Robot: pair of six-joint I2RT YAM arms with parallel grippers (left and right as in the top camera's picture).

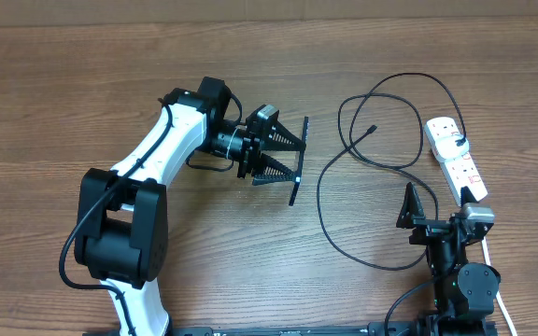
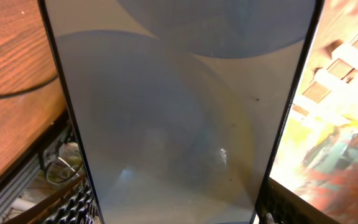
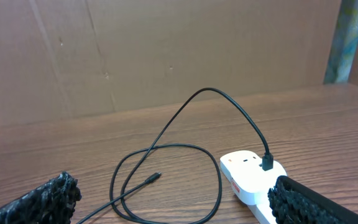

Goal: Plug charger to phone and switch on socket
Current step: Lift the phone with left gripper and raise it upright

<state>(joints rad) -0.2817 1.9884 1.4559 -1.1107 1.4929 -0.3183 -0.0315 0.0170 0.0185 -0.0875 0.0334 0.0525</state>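
Holding one phone (image 1: pixel 293 192) on edge, left gripper (image 1: pixel 297 157) clamped; right gripper (image 1: pixel 442 213) spread wide, empty; one charger (image 3: pixel 266 162), one socket (image 1: pixel 456 159).

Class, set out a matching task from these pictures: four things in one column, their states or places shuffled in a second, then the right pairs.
Things
1. phone
2. charger connector tip
3. charger plug
4. right gripper

States
A. plugged into the power strip
B. open, holding nothing
C. held upright on its edge in the left gripper
D. lying loose on the table

Pairs: 1-C, 2-D, 3-A, 4-B
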